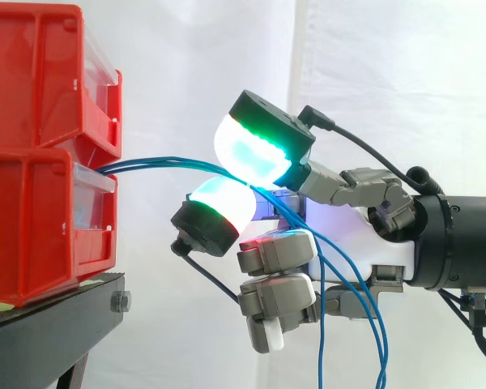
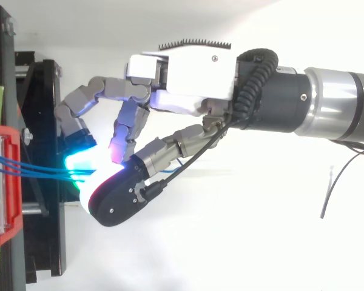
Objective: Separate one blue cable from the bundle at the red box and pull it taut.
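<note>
White curtain (image 1: 389, 81) hangs behind the work. From the side, two red bins (image 1: 32, 81) are stacked on a black stand (image 1: 49, 316) at the left. A few blue cables (image 1: 162, 164) leave the front of the lower bin and run right in a gentle bow to the hand (image 1: 385, 253), which reaches in from the right. The cables pass between two glowing fingertips (image 1: 251, 150), one above and one below, which close on them in a pinch. I cannot tell whether the pinch holds one strand or all. Past the pinch the cables cross the palm and hang loose toward the lower right. The other fingers are curled below. From above, the cables (image 2: 36, 167) run from the bin (image 2: 3, 182) straight into the green-lit fingertips of the hand (image 2: 194, 79), just clear of the stand (image 2: 45, 121).
</note>
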